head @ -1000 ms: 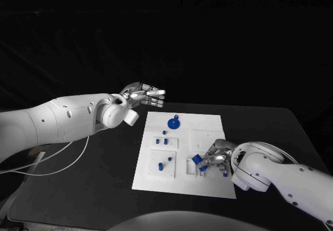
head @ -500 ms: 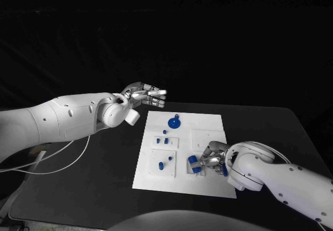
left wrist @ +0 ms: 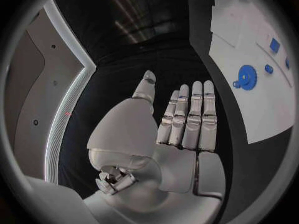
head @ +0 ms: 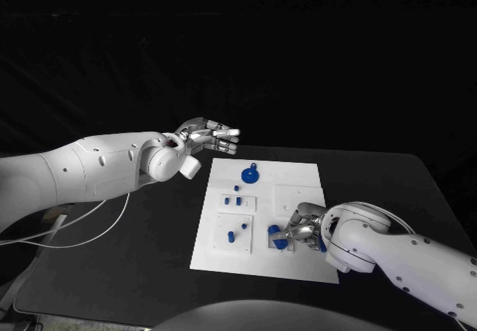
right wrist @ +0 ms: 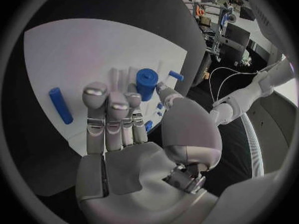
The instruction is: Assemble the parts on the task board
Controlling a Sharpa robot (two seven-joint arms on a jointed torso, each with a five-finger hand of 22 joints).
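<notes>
Task board [head: 298, 172], a white plate, lies mid-table on the black table [head: 398, 179], long side running away from the robot. Right hand [head: 300, 231] is down over the board's near right part, thumb laid on a short blue cylinder [head: 277, 232], fingers curled beside it; in the right wrist view only the thumb [right wrist: 163, 90] touches that cylinder [right wrist: 146, 83], which lies on its side at a white raised fitting on the board, so the thumb looks to be pressing on it, though I cannot tell how firmly. A slim blue peg [right wrist: 60, 105] lies flat on the board just beside the fingers, apart from them; in the head view a bit of it shows at the hand's right side [head: 322, 243]. Left hand [head: 207, 137] hangs in the air beyond the board's far left corner, well apart from every part, holding nothing; the left wrist view shows its fingers [left wrist: 190, 115] straight and side by side, thumb out to one side, palm bare. On the board's far end lies a blue gear [head: 251, 176] with a small knob at its rim; nearer, a tiny blue stud [head: 236, 188]. A small raised white block carries two short blue pins [head: 233, 202]. A larger white block below it holds a blue pin [head: 243, 225] and an oblong blue piece [head: 231, 237]. A white cable [head: 94, 231] trails off the left arm across the table.
</notes>
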